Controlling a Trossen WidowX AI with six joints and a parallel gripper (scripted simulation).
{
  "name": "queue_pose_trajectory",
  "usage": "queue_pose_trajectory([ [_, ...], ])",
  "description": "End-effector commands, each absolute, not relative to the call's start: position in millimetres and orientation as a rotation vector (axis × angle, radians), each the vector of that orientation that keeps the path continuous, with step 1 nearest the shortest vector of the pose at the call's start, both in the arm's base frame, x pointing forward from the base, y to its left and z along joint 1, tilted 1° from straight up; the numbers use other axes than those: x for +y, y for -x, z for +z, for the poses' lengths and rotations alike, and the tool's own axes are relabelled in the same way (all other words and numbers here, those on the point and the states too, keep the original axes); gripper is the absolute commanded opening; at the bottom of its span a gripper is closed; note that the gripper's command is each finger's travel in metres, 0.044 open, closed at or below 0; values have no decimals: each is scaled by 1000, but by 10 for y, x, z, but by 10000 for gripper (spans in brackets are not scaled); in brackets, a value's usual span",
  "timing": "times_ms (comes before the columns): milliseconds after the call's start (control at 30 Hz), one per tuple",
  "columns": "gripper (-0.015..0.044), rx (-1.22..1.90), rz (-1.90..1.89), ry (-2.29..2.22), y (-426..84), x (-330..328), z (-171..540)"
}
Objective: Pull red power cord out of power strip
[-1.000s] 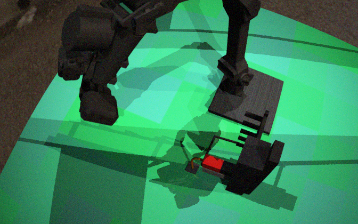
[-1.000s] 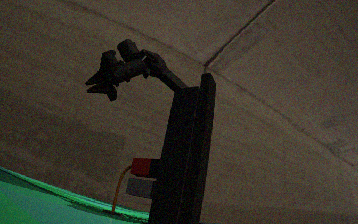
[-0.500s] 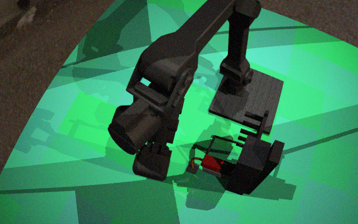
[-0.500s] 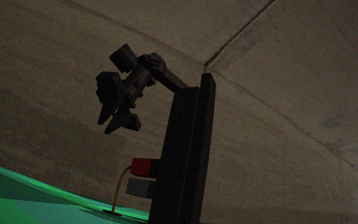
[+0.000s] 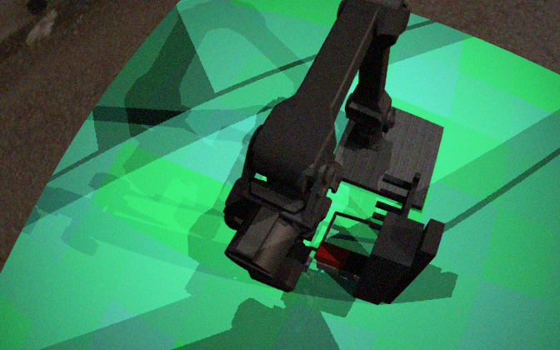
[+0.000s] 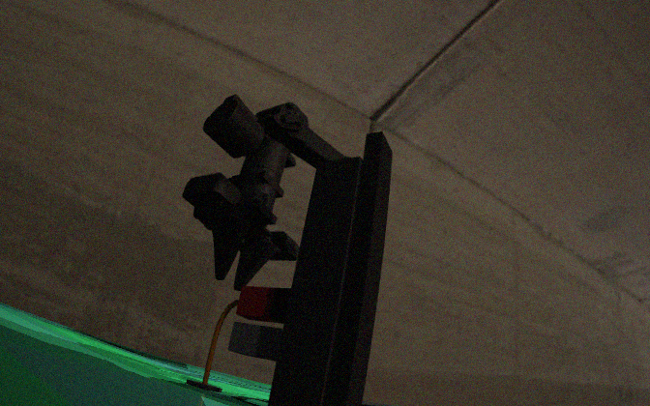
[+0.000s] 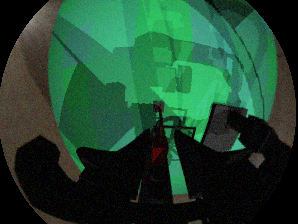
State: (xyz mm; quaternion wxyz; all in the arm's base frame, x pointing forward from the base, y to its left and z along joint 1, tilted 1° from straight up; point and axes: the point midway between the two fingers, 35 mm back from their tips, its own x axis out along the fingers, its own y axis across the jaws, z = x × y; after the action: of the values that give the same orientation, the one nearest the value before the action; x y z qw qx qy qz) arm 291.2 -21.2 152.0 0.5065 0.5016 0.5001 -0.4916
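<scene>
The red plug sits at the end of a black piece against the dark upright power strip. Its cord bends down from the plug's outer end to a small dark square base; in the top view the arm hides most of it. My gripper points down, partly open, with nothing held. In the exterior view its fingertips are just above and outward of the plug. In the wrist view the plug shows between the fingers, beyond them. The top view hides the fingertips.
A grey block juts out just below the plug. Short black prongs and a thin black frame are beside the strip. The arm's grey base plate lies behind them.
</scene>
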Motion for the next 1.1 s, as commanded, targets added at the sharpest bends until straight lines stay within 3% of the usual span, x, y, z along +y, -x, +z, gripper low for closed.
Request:
queue_pose_trajectory([
  [0,160,1213,-1195,-1217,-2908,-187,1503],
  [1067,160,1216,-1194,-1219,-2892,214,1485],
])
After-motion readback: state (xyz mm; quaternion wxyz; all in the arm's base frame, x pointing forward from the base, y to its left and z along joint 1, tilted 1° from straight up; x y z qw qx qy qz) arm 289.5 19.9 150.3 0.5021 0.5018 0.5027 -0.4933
